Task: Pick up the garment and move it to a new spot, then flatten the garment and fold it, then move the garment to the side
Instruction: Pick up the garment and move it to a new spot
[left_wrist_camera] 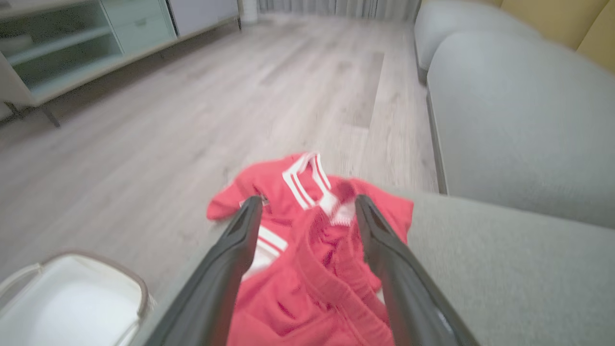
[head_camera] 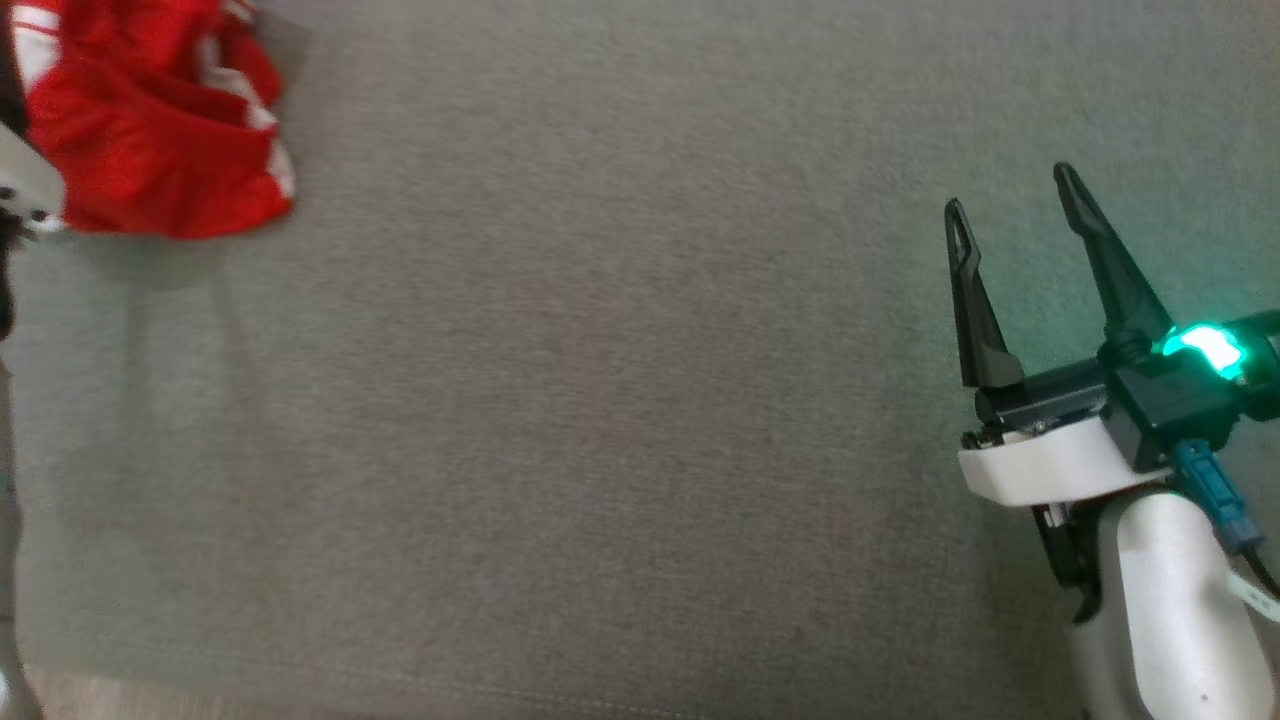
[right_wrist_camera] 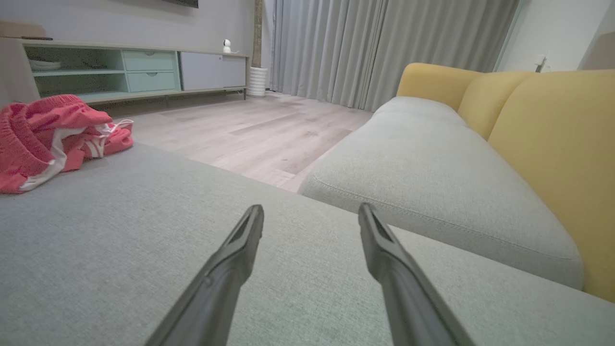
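A broad grey cushion (head_camera: 640,420) is spreading across the head view and carrying everything the task concerns. Beyond it a sofa (right_wrist_camera: 543,139) with a grey seat and yellow back is running along the right of the right wrist view. Pale wooden floor (left_wrist_camera: 182,105) is showing between the two. Grey curtains (right_wrist_camera: 384,43) are hanging at the far wall. A low cabinet (right_wrist_camera: 120,72) with green-tinted shelves and drawers is standing to their left.

The garment (head_camera: 150,130), red with white stripes, is lying bunched at the cushion's far left corner, right at the edge above the floor. A white basket (left_wrist_camera: 72,298) is sitting on the floor below that corner.

The left gripper (left_wrist_camera: 308,199) is hanging over the garment with its jaws spread wide, one finger to each side of the heap. That view is blurred, so whether the fingers (left_wrist_camera: 240,240) are touching the cloth cannot be told. The right gripper (head_camera: 1008,188) is hovering well apart from the garment over bare cushion at the right, jaws also wide and holding nothing. Bare cushion is lying between it and the garment.

A green light (head_camera: 1205,348) is glowing on the right wrist. A small white object (right_wrist_camera: 227,46) is sitting on the cabinet top.
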You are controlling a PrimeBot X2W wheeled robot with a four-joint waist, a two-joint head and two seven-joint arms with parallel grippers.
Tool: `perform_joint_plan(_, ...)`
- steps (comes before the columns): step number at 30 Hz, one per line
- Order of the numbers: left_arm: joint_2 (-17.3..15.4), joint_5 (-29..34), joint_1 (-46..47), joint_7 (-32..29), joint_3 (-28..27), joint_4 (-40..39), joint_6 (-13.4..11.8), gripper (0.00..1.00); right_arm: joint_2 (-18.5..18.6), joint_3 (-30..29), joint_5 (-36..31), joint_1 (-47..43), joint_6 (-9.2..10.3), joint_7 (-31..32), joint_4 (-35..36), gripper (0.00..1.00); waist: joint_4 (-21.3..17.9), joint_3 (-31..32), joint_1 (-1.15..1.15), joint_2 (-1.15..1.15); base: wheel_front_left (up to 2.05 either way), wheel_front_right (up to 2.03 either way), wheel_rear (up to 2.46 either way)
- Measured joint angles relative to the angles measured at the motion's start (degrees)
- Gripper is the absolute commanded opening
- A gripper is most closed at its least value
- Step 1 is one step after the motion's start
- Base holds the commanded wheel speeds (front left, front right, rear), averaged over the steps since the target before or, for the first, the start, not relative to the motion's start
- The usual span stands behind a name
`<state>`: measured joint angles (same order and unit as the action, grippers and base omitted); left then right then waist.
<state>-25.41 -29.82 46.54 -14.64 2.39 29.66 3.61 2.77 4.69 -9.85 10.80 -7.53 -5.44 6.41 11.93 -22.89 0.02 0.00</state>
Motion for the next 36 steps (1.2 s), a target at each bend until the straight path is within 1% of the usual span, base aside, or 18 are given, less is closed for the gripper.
perform_joint_plan(4,1.15,-0.75,1.95,-4.75,1.78,6.1,0.52,1.0,0.01,-0.08,-0.65,0.43,0.0,0.53,1.3,1.0,-2.02,-3.05,-0.01,0.0,0.0,0.0,0.0)
perform_joint_plan(9,2.15,-1.9,3.55,-8.98,3.45,9.98,1.44,1.0,0.01,0.16,-0.64,0.34,0.0,0.7,1.55,1.0,-3.59,-5.59,-0.01,0.0,0.0,0.0,0.0)
perform_joint_plan(10,2.26,-1.89,3.91,-9.69,3.59,10.68,1.33,1.0,0.01,0.23,-0.64,0.34,0.0,0.69,1.55,1.0,-3.76,-5.9,-0.01,0.0,0.0,0.0,0.0)
perform_joint_plan(12,2.2,-1.51,4.21,-10.59,4.04,11.81,0.29,1.0,0.01,0.34,-0.54,0.34,0.0,0.69,1.51,1.0,-4.01,-6.22,-0.01,0.0,0.0,0.0,0.0)
perform_joint_plan(13,2.09,-1.12,4.24,-10.83,4.22,12.45,-0.16,0.96,0.01,0.42,-0.47,0.34,0.0,0.68,1.47,1.0,-4.11,-6.27,-0.01,0.0,0.0,0.0,0.0)
perform_joint_plan(14,1.99,-0.86,4.23,-11.1,4.37,12.99,-0.42,0.53,0.01,0.47,-0.31,0.34,0.0,0.67,1.44,1.0,-4.19,-6.25,-0.02,0.0,0.0,0.0,0.0)
perform_joint_plan(15,1.96,-0.86,4.23,-11.1,4.41,13.45,-0.84,0.4,0.01,0.53,-0.22,0.35,0.0,0.66,1.33,1.0,-4.25,-6.16,-0.02,0.0,0.0,0.0,0.0)
perform_joint_plan(16,1.9,-0.86,4.23,-11.09,4.43,13.88,-1.13,0.11,0.01,0.54,-0.21,0.35,0.0,0.62,1.12,1.0,-4.29,-6.0,-0.02,0.0,0.0,0.0,0.0)
perform_joint_plan(17,1.83,-0.86,4.23,-11.06,4.49,14.19,-1.18,0.0,0.01,0.54,-0.14,0.35,0.0,0.55,0.85,1.0,-4.29,-5.78,-0.02,0.0,0.0,0.0,0.0)
perform_joint_plan(19,1.53,-0.86,4.22,-10.99,4.61,14.49,-1.15,0.0,0.01,0.49,0.13,0.34,0.0,0.38,0.27,1.0,-4.26,-5.16,-0.02,0.0,0.0,0.0,0.0)
perform_joint_plan(24,0.49,-0.36,4.21,-8.42,4.69,14.35,-1.01,0.0,0.01,0.4,1.11,0.2,0.0,-0.76,-1.72,1.0,-4.01,-2.46,-0.02,0.0,0.0,0.0,0.0)
perform_joint_plan(28,-0.01,-0.35,4.14,-7.91,5.1,13.16,-0.03,0.0,0.01,0.52,2.6,-0.14,0.0,-2.14,-4.06,1.0,-3.89,1.05,-0.02,0.0,0.0,0.0,0.0)
perform_joint_plan(29,-0.34,-0.26,4.15,-7.97,5.37,11.85,0.26,0.0,0.0,0.52,3.48,-0.93,0.0,-2.81,-5.04,1.0,-3.93,3.09,-0.03,0.0,0.0,0.0,0.0)
perform_joint_plan(31,-0.49,-0.26,4.14,-8.42,5.95,10.4,0.65,0.0,0.0,0.45,4.33,-1.99,0.0,-3.41,-6.32,1.0,-4.07,5.22,-0.03,0.0,0.0,0.0,0.0)
perform_joint_plan(33,-0.45,-0.33,4.14,-9.21,6.43,9.62,1.04,0.0,0.0,0.43,4.78,-2.5,0.0,-3.75,-6.98,1.0,-4.17,6.3,-0.03,0.0,0.0,0.0,0.0)
perform_joint_plan(36,0.94,-1.98,4.06,-11.32,7.31,6.45,1.53,0.0,-0.01,0.23,6.22,-3.85,0.0,-4.67,-8.83,1.0,-4.71,9.65,-0.03,0.01,0.0,0.0,0.0)
